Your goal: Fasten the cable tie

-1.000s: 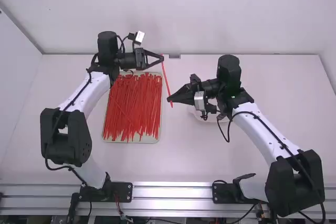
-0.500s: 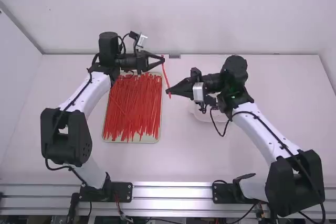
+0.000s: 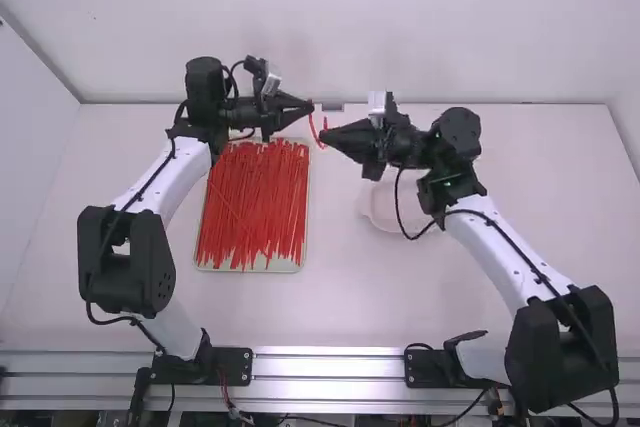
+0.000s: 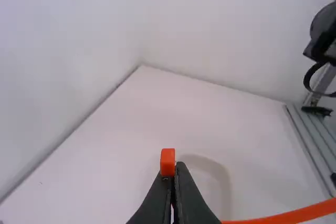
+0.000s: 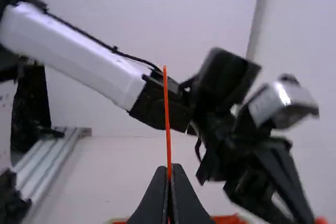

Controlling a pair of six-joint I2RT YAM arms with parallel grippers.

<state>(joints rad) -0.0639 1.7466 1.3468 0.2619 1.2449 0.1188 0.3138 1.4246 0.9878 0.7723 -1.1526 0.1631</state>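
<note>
Left claw point(image 3: 306, 107) pinched shut on tie point(image 3: 319, 130) head point(image 4: 167, 161). Right claw point(image 3: 326, 134) pinched on tail point(image 5: 166, 114). Tie bent in air between them, above tabletop point(image 3: 560, 167), near pile point(image 3: 255, 202). Best way, I think: aim tail tip at head's hole (tiny hole!), push slow and straight.

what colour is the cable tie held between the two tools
Orange-red; the cable tie shows best in the left wrist view, pinched in the left tool.

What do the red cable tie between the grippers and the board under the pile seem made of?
Cable tie: probably plastic, smooth bright red, since its thin strap bends in a curve. Board: pale tan, matte, maybe wood or cardboard; I cannot tell.
</note>
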